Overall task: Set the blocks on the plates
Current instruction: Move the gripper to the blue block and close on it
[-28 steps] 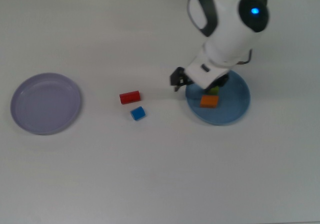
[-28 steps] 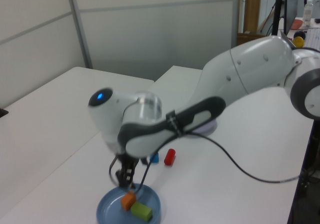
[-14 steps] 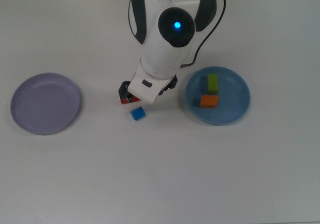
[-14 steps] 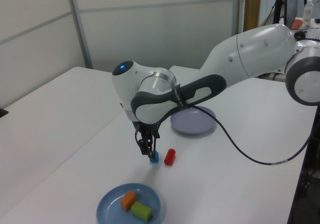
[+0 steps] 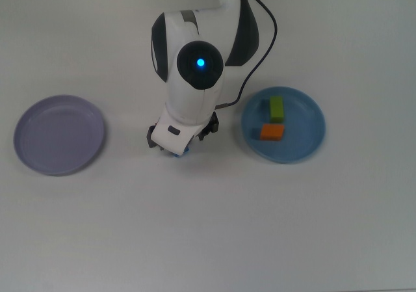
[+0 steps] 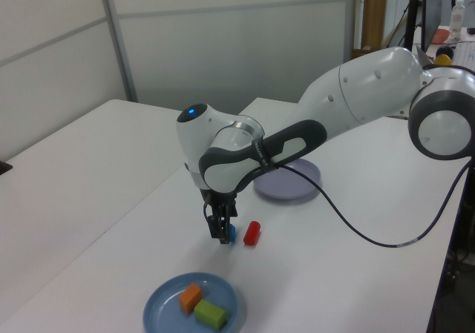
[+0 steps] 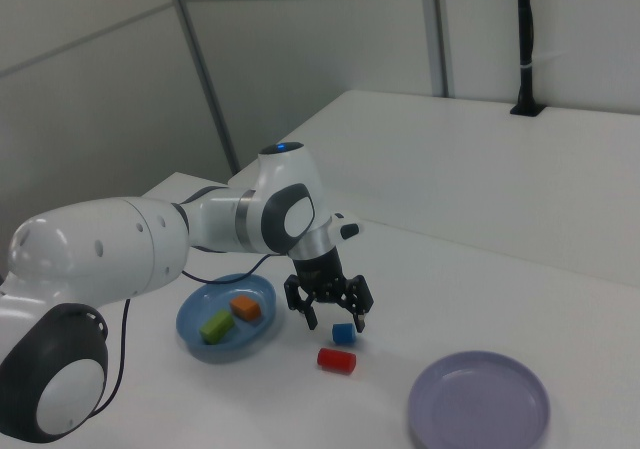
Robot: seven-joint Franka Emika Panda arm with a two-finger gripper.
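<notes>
I have the gripper [image 7: 334,320] down low over the blue cube [image 7: 343,333], and in the right view its two fingers are spread apart, one on each side of the cube, with a gap showing only on the cube's left side. I cannot tell from any view whether the fingertips reach the white table [image 5: 214,227].

From the top view the arm's wrist covers most of what I want to see: only a sliver of the blue cube [image 5: 184,151] peeks out at the lower edge of the wrist, and the red block is hidden entirely there. In the left view the cube [image 6: 231,233] is half hidden behind the gripper [image 6: 222,234] fingers, so only its right part shows. The red block [image 6: 252,233] lies on the table just beside the cube, on the left view's right; in the right view the red block [image 7: 336,360] sits just in front of the cube, apart from it.

The light blue plate [image 5: 305,149] is near the cube, on the top view's right, and holds the orange block [image 5: 272,132] and the lime-green block [image 5: 276,109] close together, though I cannot tell if they touch. The lavender plate [image 5: 39,155] lies well apart from the cube, on the top view's left; in the left view the arm cuts off part of the plate's [image 6: 297,193] rim.
</notes>
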